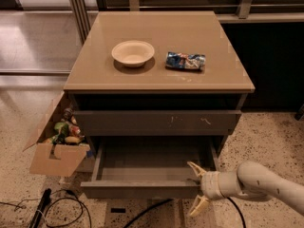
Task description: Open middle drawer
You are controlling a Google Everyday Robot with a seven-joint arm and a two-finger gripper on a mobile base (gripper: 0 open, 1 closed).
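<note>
The middle drawer [142, 190] is pulled out from the cabinet, and its flat grey inner tray [152, 163] shows and looks empty. Its plain dark front panel faces me at the bottom. My gripper [197, 188] is at the right end of that front panel. It is open, with one pale finger [194, 167] above the panel's top edge and the other below it, pointing down at the floor. The white arm reaches in from the lower right.
Above the open drawer, a shut drawer front with pale scratch marks [156, 122]. On the cabinet top [95, 75] are a pale bowl [133, 52] and a blue can on its side. An open cardboard box [59, 148] of items stands on the left floor, with cables [57, 208] in front.
</note>
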